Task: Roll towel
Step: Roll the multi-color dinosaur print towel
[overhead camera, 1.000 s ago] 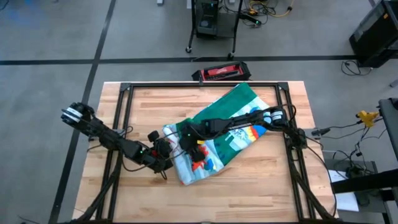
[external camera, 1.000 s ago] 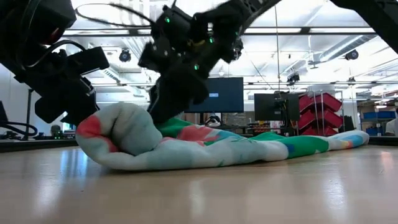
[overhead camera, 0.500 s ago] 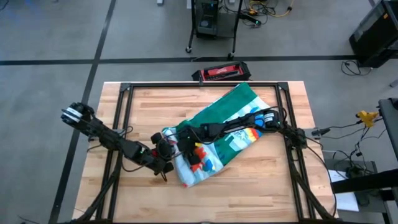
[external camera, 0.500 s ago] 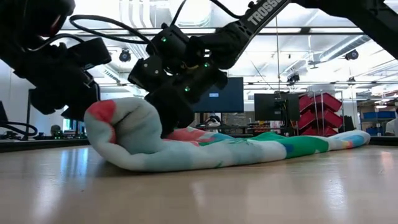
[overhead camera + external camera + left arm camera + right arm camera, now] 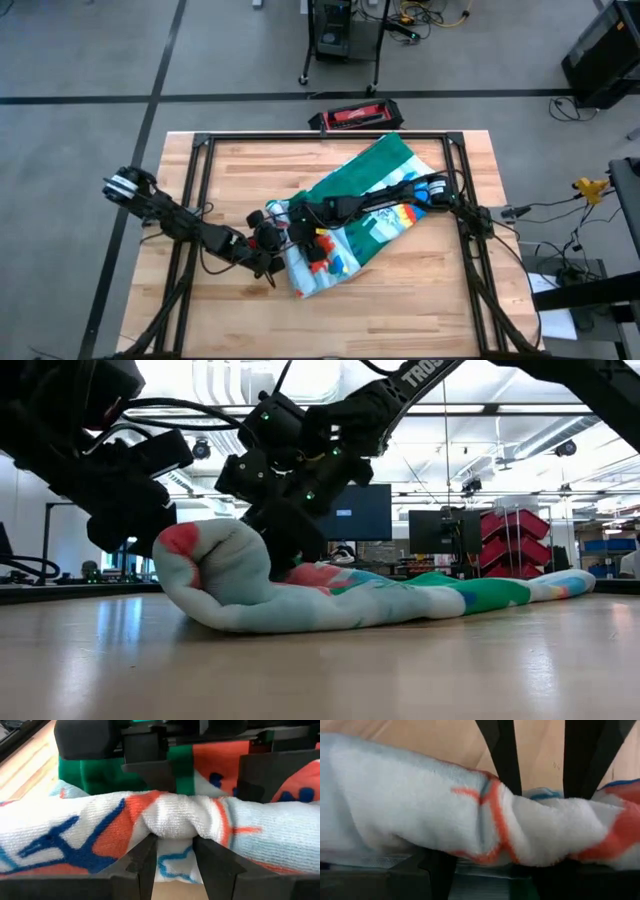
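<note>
On the wooden table (image 5: 420,290), the towel (image 5: 365,205) is lying partly rolled. The left gripper (image 5: 268,243) is pinching its rolled end; the right gripper is part open beside it.

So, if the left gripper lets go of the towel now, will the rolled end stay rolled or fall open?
Probably it loosens. The towel looks soft and floppy: it bulges where the left gripper pinches it. The rolled end is only a loose hump, and the flat tail sags onto the table.

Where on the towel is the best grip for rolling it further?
The rolled end of the towel, pinched across the thick fold from the left-arm side. That end is already bunched and raised; only the left gripper is clamped there.
</note>
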